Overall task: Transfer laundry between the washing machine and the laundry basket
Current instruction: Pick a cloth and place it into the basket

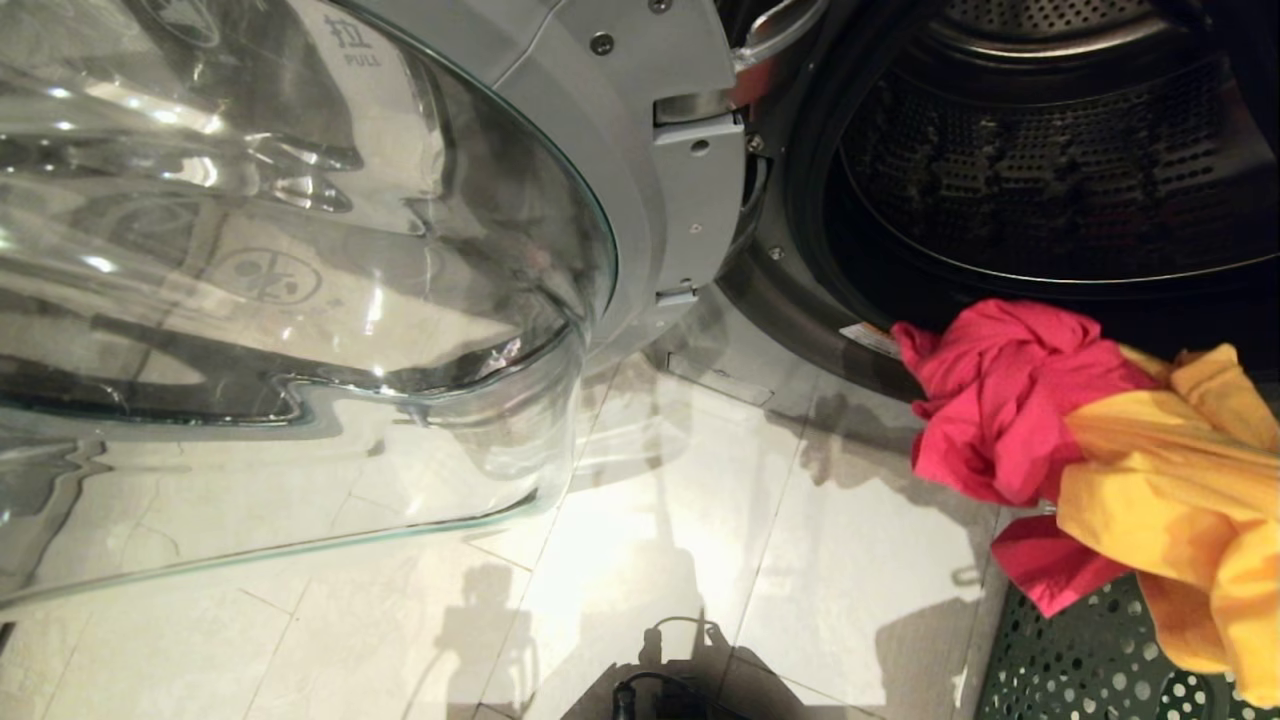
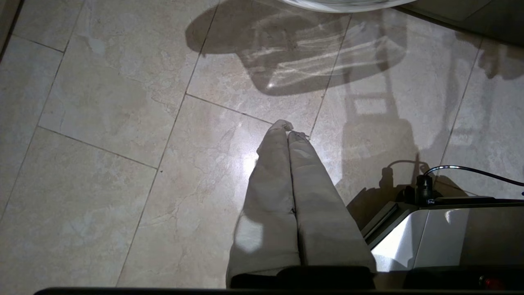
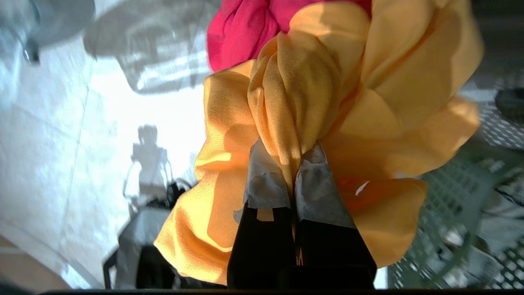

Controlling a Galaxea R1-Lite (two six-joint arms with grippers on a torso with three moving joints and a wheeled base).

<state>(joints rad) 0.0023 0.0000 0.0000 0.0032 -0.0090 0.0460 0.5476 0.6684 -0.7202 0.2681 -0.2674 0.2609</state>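
At far left in the head view, the washing machine's round glass door point(image 1: 280, 290), set in a grey plastic frame, stands swung wide open and fills most of that side; the pale glossy stone-tile floor point(image 1: 700, 560) shows warped through its bowl, and printing on the glass is too distorted to read beyond "PULL". Shadows and bright glare patches lie across the tiles. The left gripper point(image 2: 290, 134), its 2 cloth-wrapped fingers pressed together on nothing, hangs over bare tiles beside a grey corner of the robot's base point(image 2: 434, 229). Right of the door hinge is the dark grey front-loading washing machine point(image 1: 800, 290), its perforated steel drum point(image 1: 1040, 160) open and dim; what lies deep inside cannot be made out. At the drum's lower lip hangs a crumpled bright pink-red garment point(image 1: 985, 400), touching a yellow-orange garment point(image 1: 1170, 480) just to its right. The right gripper point(image 3: 292, 164) is clamped on a fold of the yellow-orange garment; the cloth hides the fingertips. Below the cloth, the green perforated plastic laundry basket point(image 1: 1080, 670) is cut off at the lower right corner.
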